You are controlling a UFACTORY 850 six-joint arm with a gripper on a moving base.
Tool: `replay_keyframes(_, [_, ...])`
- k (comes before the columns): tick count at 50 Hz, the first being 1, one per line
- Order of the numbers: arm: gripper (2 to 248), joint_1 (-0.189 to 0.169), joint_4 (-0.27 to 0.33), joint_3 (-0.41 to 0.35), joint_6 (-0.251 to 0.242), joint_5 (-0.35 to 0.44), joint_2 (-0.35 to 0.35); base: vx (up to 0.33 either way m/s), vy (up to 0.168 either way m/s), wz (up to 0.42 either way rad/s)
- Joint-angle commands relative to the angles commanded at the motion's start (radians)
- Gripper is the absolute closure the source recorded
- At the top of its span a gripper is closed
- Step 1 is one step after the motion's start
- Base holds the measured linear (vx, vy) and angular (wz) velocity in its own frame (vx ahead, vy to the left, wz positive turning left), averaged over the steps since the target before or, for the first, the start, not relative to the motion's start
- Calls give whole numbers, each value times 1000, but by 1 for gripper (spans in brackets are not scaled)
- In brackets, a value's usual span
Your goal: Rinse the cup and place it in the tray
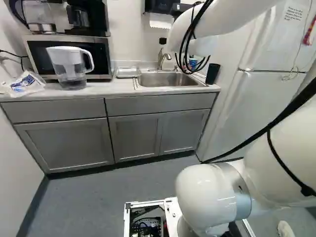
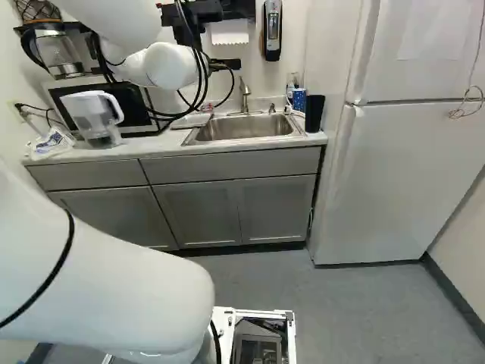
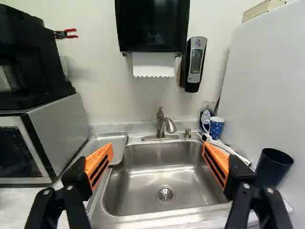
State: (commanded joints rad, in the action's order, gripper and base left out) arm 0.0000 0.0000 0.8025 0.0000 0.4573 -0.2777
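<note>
Gripper (image 2: 229, 38) facing sink (image 3: 136, 186) | jaws spread wide | dark cup (image 3: 271, 168), dotted blue cup (image 3: 217, 128) beside sink | tray (image 3: 117, 146) opposite.

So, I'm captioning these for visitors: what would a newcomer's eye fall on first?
Probably the bulky white arm, looming at the right of the left base view. Next, in the wrist view, the bright orange pads on the wide-open fingers, with the steel sink ahead. The blue dotted cup beside the sink catches the eye too.

Smooth white rounded arm (image 1: 212, 192), black cables (image 1: 187, 44), silver joint band (image 1: 234, 190), orange-padded black tool (image 2: 204, 23).
</note>
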Motion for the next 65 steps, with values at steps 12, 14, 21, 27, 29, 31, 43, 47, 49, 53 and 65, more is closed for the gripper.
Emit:
replay_keyframes(12, [3, 0, 0, 0, 0, 0, 0, 104, 2, -13])
replay_keyframes(14, [3, 0, 0, 0, 0, 0, 0, 112, -1, -13])
replay_keyframes(21, [3, 0, 0, 0, 0, 0, 0, 123, -1, -16])
replay_keyframes(27, [3, 0, 0, 0, 0, 0, 0, 129, -5, -42])
replay_keyframes(29, [3, 0, 0, 0, 0, 0, 0, 138, -24, -151])
replay_keyframes(31, [3, 0, 0, 0, 0, 0, 0, 116, -33, -163])
replay_keyframes(43, [3, 0, 0, 0, 0, 0, 0, 130, -35, -204])
replay_keyframes(47, [3, 0, 0, 0, 0, 0, 0, 126, -36, -200])
replay_keyframes(49, [3, 0, 0, 0, 0, 0, 0, 128, -25, -167])
replay_keyframes(53, [3, 0, 0, 0, 0, 0, 0, 120, -11, -71])
replay_keyframes(65, [3, 0, 0, 0, 0, 0, 0, 119, 32, -22])
